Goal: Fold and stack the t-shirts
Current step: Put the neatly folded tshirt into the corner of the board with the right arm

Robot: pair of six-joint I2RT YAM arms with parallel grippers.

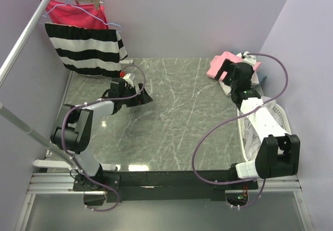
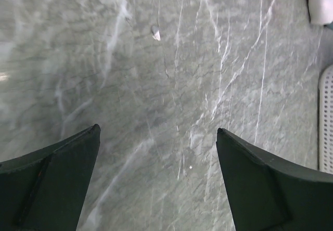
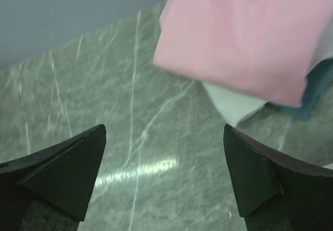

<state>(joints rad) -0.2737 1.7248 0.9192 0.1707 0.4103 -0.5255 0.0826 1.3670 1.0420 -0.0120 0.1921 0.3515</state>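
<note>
Pink t-shirt [image 3: 244,38] just beyond the fully spread, empty right pincer [image 3: 163,133]

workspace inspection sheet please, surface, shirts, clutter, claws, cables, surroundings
surface: green marbled table, some glare
job's things: pink t-shirt folded atop white t-shirt and blue t-shirt, far right; pale cloth in basket
clutter: one small pale speck
claws: left claw open, empty; right claw open, empty, by the stack
cables: purple cables loop beside both arms
surroundings: striped garment and magenta garment hanging far left
</note>
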